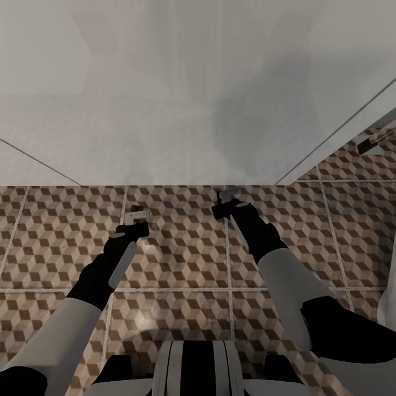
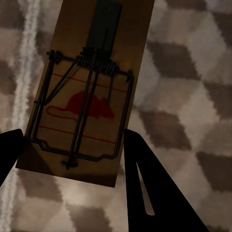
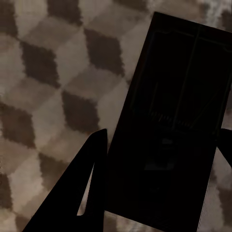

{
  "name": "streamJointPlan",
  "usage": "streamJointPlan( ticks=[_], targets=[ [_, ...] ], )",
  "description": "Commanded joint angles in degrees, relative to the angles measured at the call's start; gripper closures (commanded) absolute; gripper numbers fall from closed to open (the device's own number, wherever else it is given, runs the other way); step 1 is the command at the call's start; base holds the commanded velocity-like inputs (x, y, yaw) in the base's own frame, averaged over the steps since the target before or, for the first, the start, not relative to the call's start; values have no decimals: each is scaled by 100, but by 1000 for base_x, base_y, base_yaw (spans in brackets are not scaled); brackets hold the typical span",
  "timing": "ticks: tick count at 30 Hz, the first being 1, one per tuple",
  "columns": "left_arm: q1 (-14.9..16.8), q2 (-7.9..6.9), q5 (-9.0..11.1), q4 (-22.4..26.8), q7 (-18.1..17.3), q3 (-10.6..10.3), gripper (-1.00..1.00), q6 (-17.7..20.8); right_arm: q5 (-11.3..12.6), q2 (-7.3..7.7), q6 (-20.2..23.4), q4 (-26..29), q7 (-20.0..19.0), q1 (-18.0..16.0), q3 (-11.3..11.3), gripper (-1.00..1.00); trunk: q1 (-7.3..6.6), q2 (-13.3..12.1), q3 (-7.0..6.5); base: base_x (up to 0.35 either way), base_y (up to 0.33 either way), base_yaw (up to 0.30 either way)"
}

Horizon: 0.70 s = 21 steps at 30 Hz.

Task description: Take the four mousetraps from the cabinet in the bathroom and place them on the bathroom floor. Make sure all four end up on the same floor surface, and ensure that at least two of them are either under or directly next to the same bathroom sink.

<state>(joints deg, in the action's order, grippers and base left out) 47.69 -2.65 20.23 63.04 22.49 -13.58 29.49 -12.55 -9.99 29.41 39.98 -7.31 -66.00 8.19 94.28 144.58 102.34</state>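
In the left wrist view, the left gripper (image 2: 72,145) pinched a mousetrap (image 2: 87,92) across its short sides, one dark finger (image 2: 9,154) at each long edge of the brown board, spread only as wide as the board itself. The trap's wire spring and bar lay on top, and a red mouse silhouette with thin red lines was printed on the wood; no writing could be read. It hung just above the bathroom floor (image 2: 193,96), whose brown-and-beige cube tiles showed all around it.

In the right wrist view, the right gripper (image 3: 159,159) likewise clamped a second mousetrap (image 3: 174,121), a finger (image 3: 87,179) on either long edge. This board was in deep shadow, nearly black, with only faint wire outlines; any print on it could not be made out. Cube-pattern floor showed beside it.

From the head view, both arms reached forward and down over the tiles (image 1: 181,258), the left gripper (image 1: 135,220) and right gripper (image 1: 225,201) low near the foot of a pale grey wall (image 1: 165,110). A small brown object (image 1: 367,146) lay on the floor far to the right, too small to identify.
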Motion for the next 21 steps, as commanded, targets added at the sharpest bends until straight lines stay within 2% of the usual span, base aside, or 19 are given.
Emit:
streamJointPlan(
  ticks=[1,6,21],
  targets=[
    [3,-7,53,7,44,-22,100,14,-55,0,-36,10,-46,-1,-2,100,-1,1,3,0,0,0],
    [3,-9,53,14,45,-22,100,13,-55,0,-412,5,-58,-1,-2,100,-1,1,3,0,0,0],
    [3,-7,60,15,44,-22,100,13,-55,0,-502,-27,-59,7,-2,100,-1,1,3,0,0,0]
  ],
)
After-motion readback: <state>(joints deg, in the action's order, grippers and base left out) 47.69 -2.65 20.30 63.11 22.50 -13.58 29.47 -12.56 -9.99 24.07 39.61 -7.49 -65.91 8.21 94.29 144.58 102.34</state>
